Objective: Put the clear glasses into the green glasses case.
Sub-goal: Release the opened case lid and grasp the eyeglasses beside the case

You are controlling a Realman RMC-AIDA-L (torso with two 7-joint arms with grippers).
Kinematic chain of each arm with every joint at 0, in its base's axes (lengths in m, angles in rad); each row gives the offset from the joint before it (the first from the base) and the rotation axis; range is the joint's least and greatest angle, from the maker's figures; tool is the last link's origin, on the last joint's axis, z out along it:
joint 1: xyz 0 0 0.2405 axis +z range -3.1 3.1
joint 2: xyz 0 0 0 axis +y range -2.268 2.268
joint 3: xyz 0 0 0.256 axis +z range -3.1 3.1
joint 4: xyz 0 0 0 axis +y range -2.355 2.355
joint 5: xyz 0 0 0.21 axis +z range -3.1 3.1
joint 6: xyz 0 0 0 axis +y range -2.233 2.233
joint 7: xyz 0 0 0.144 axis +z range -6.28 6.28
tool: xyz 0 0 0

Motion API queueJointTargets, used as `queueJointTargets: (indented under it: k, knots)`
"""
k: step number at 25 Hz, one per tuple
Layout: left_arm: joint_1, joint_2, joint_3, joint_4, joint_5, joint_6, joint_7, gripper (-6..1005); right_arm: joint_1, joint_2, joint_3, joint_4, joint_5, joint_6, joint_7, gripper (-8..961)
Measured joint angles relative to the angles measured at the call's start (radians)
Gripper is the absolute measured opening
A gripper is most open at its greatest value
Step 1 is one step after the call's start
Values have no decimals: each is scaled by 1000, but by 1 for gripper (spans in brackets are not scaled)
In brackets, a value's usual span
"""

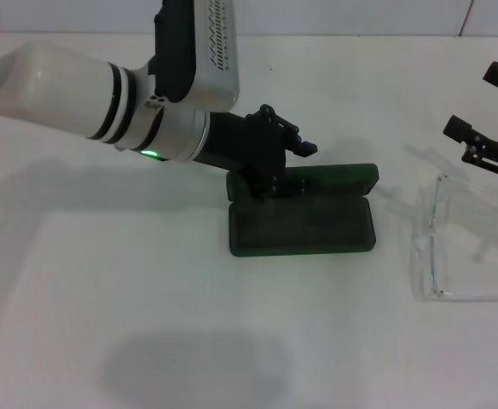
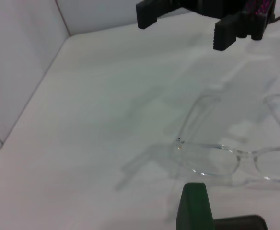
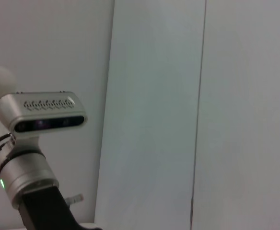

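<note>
I am working over a plain white table [image 1: 147,341] with a white wall behind it.

From the head view, the green glasses case [image 1: 302,223] lies open at mid-table, its dark tray toward me and its lid laid back on the far side. My left gripper [image 1: 273,175] is at the middle of the case's lid, by the hinge; its fingers look nearly together, but I cannot tell whether they pinch the lid or only press on it. The clear glasses [image 1: 466,247] sit well to the right, apart from the case, arms unfolded, barely showing against the white. My right gripper [image 1: 488,123] hangs above their far side with its fingers spread and nothing between them.

The left wrist view gives what the head view does not: the lenses and one curved arm of the glasses in clear outline, a green corner of the case, and the right gripper's two dark tips apart above the table.

The right wrist view shows only wall and the left arm's camera housing, no glasses at all.

My worry is the pick: the right arm gets no sight of the frame, so it could close on a thin arm and flick the glasses away, or nudge them. If the left gripper lets go, the case may shift.
</note>
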Motion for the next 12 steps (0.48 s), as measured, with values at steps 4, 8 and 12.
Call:
queueJointTargets:
  k: [4, 8, 12]
  knots:
    - [49, -1, -53, 56, -34, 30, 1, 462, 0, -1, 0, -2, 1, 1, 9, 835]
    - [136, 1, -104, 107, -210, 114, 48, 489, -12, 0, -11, -84, -32, 2, 128, 832]
    - [262, -2, -147, 91, -406, 165, 167, 517, -30, 8, -16, -272, -153, 6, 394, 829]
